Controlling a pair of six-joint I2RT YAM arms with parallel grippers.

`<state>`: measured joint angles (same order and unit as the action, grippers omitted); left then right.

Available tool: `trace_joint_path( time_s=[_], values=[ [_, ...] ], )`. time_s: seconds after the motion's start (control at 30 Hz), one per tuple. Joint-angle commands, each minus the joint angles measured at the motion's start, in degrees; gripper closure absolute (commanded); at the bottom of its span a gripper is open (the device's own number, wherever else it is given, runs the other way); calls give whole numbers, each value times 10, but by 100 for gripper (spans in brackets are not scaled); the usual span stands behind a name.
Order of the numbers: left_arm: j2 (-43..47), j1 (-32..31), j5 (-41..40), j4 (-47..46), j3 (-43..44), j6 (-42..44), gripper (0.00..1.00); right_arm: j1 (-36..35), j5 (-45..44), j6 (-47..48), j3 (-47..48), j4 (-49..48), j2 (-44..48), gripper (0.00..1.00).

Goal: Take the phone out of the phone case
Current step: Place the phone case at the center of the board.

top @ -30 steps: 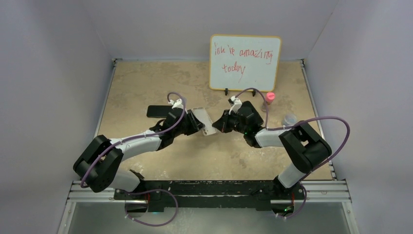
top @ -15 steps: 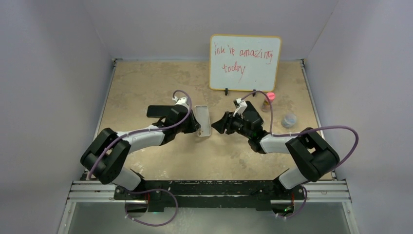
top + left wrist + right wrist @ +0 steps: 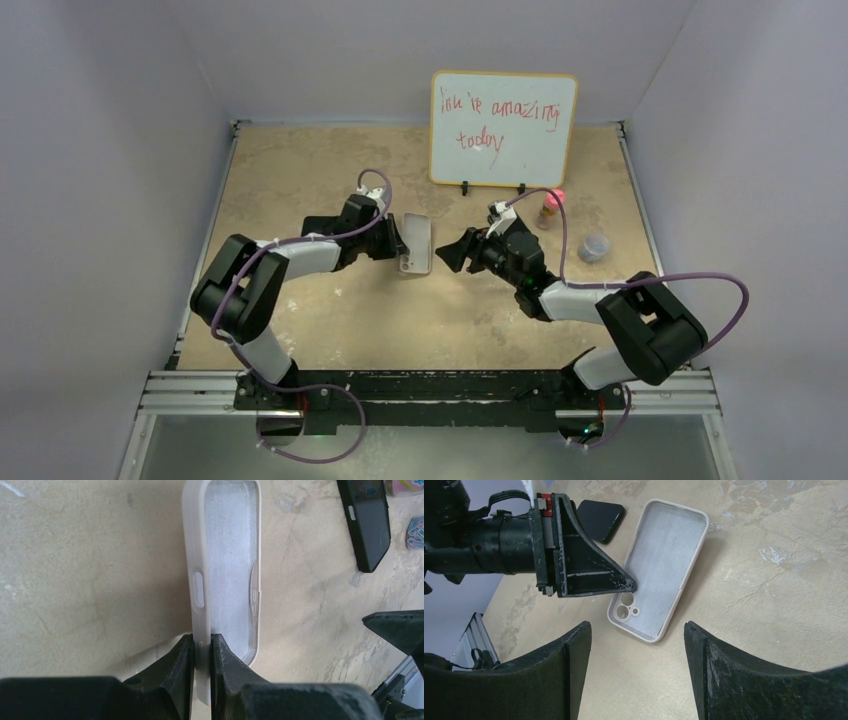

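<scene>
The white phone case [image 3: 416, 243] is empty, its open side showing in both wrist views [image 3: 231, 555] [image 3: 664, 565]. My left gripper [image 3: 396, 246] [image 3: 202, 642] is shut on one long side wall of the case and holds it low over the table. The black phone [image 3: 318, 224] lies flat on the table behind the left arm, apart from the case [image 3: 369, 522] [image 3: 599, 519]. My right gripper [image 3: 452, 254] [image 3: 637, 630] is open just right of the case, with nothing between its fingers.
A whiteboard [image 3: 503, 128] with red writing stands at the back. A pink-capped bottle [image 3: 550, 208] and a small clear container [image 3: 594, 246] stand behind the right arm. Grey walls enclose the tan table [image 3: 300, 160] on three sides.
My right gripper has opened, let go of the case and drawn slightly back. The left arm has shifted slightly, still holding the case, which has turned and dropped lower.
</scene>
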<state>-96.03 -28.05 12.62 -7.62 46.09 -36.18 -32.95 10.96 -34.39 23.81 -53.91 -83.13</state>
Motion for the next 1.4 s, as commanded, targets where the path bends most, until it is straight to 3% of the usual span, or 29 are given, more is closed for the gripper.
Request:
trace_joint_path(
  time_s=[0.0,0.4,0.73,0.87,1.1,1.37],
  values=[
    [-24,27,21,-9,26,25,98,2,-15,10,-2,-23,9,30],
    [-55,80,27,-26,31,37,98,2,-16,13,2,-15,6,28],
    [-71,88,10,3,63,57,65,2,-7,14,9,-11,-4,28],
    [-46,89,-17,12,48,57,57,1,-3,14,12,-8,-7,27],
    [-26,88,21,-45,-4,16,49,2,-3,16,13,-7,-8,27],
    [-47,63,79,-135,-49,-43,47,2,-9,20,14,-4,-12,27]
  ],
)
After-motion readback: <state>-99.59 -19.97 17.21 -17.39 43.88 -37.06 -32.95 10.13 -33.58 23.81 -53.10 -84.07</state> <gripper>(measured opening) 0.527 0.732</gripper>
